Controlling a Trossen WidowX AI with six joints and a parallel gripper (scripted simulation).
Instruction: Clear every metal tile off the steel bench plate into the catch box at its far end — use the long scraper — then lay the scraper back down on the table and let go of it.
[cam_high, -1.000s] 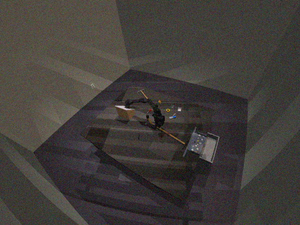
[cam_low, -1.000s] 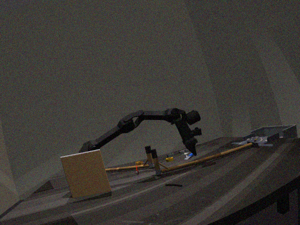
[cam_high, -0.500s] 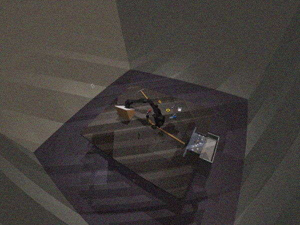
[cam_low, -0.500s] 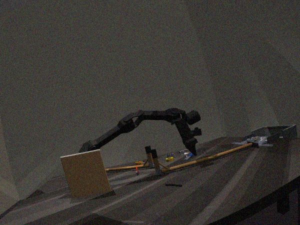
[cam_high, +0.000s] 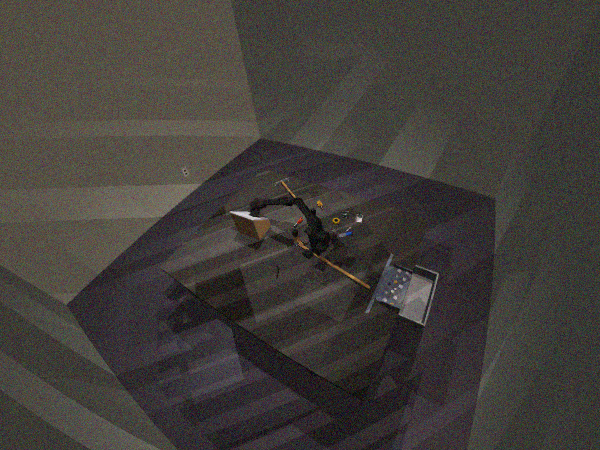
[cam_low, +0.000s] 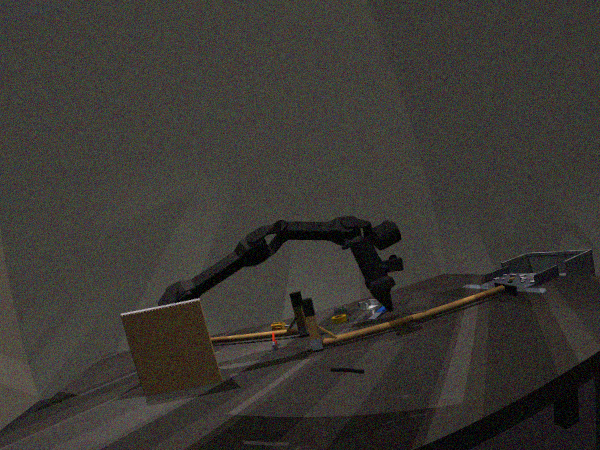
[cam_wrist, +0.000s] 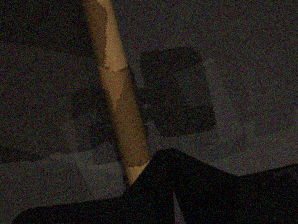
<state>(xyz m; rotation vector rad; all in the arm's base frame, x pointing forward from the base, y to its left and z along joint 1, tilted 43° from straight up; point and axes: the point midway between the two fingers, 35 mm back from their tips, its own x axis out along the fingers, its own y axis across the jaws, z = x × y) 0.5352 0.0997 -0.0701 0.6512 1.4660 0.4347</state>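
The long scraper's wooden handle (cam_high: 345, 272) (cam_low: 425, 315) (cam_wrist: 122, 110) lies from beside two black-capped posts to the near edge of the steel plate (cam_high: 391, 270). A grey bar (cam_high: 380, 283) crosses there; whether it is the blade is unclear. Several small tiles (cam_high: 395, 282) (cam_low: 510, 278) lie scattered on the plate. The catch box (cam_high: 431, 300) (cam_low: 580, 262) adjoins its far end. My gripper (cam_low: 390, 306) (cam_wrist: 166, 157) is shut and empty, pointing down just above the handle; its fingers hide part of the handle in the wrist view.
The posts (cam_low: 298, 314) (cam_low: 312, 324) stand near the handle's near end. A wooden panel (cam_high: 257, 229) (cam_low: 172, 345) stands by the arm base. A second tool (cam_high: 288, 190) (cam_low: 250, 336), a red item (cam_high: 300, 220), a yellow ring (cam_high: 336, 220) and a blue item (cam_high: 346, 233) lie around the arm.
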